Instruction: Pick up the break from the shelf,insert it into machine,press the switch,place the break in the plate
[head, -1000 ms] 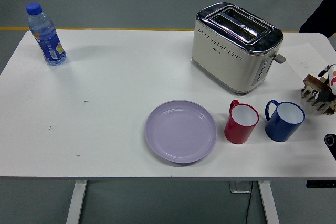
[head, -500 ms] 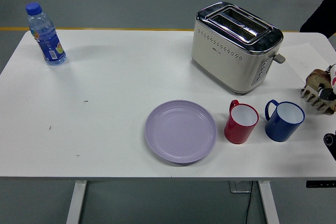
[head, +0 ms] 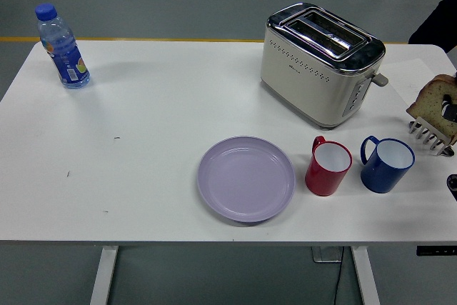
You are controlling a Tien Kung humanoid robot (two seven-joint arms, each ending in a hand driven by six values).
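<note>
White tabletop over grey floor: bottle far left, toaster back right with both slots empty, lilac plate near the front edge, red mug and blue mug just beside it. At the right edge, the bread sits tilted above the rack. Only a dark sliver of the right hand shows against the slice, so its grip can't be told, and the left hand is out of shot.

Only a sliver of my right hand shows, way out at 3 o'clock, just my fingertips.
</note>
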